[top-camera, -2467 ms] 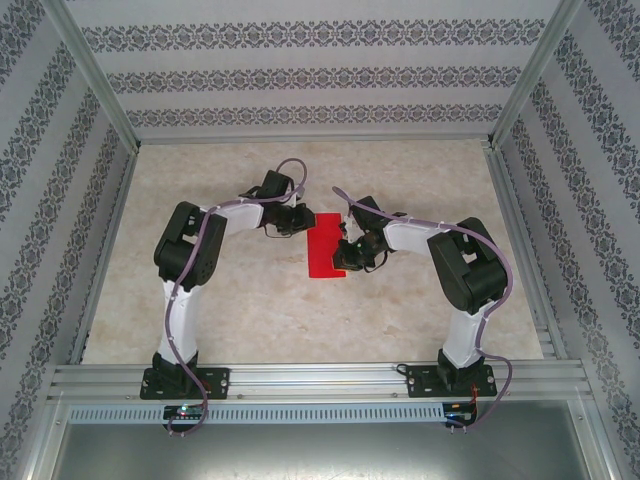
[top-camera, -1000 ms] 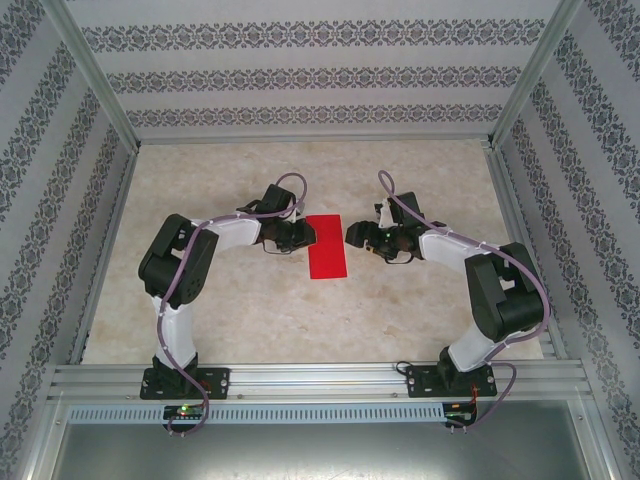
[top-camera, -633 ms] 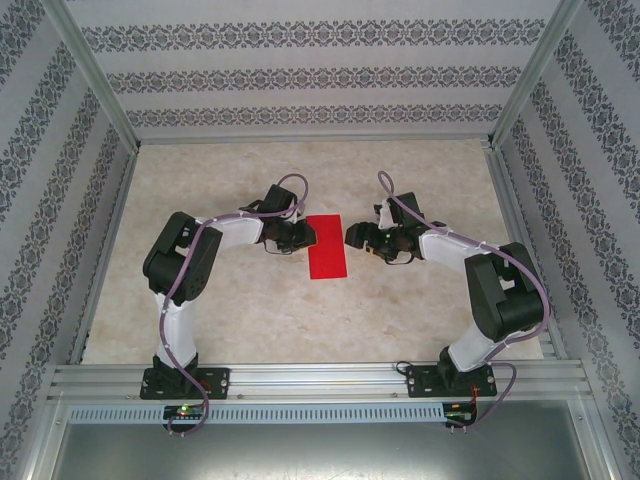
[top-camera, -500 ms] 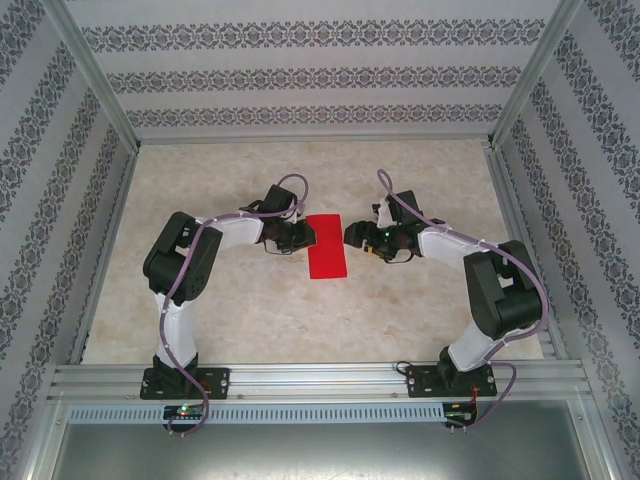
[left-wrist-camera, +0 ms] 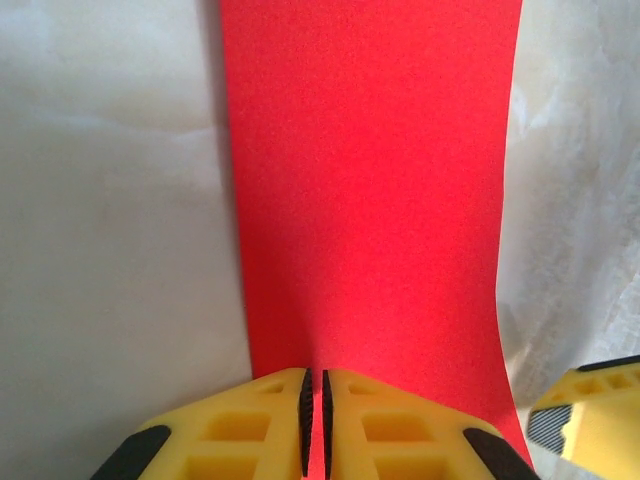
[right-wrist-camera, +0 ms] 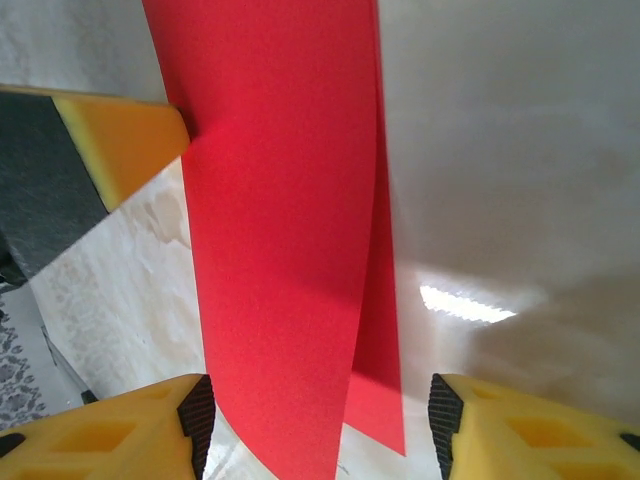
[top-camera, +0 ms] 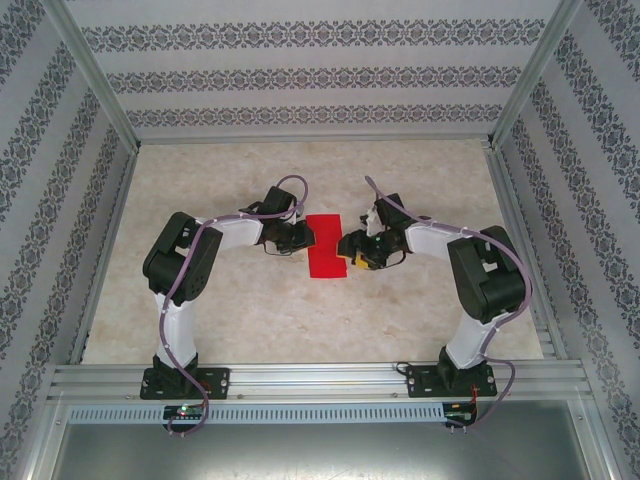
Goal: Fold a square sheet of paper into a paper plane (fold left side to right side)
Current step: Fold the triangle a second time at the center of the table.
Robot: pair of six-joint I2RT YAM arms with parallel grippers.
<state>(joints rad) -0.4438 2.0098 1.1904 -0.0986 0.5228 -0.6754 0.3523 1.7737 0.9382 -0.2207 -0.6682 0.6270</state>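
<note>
Red and folded into a narrow strip of 2 layers, the square sheet of paper [top-camera: 325,247] lies mid-way across the surface [top-camera: 250,310]. We see the left hand [left-wrist-camera: 314,425] at its left edge. The right hand [right-wrist-camera: 318,405] gapes around its right edge.

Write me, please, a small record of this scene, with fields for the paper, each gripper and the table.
paper: red, two layers, a narrow rectangle lying mid-table
layers: top layer slightly lifted off the lower one at the right end
left gripper: nearly shut, tips at the paper's left edge
right gripper: open, one finger on either side of the paper's right end
table: pale marbled surface
</note>
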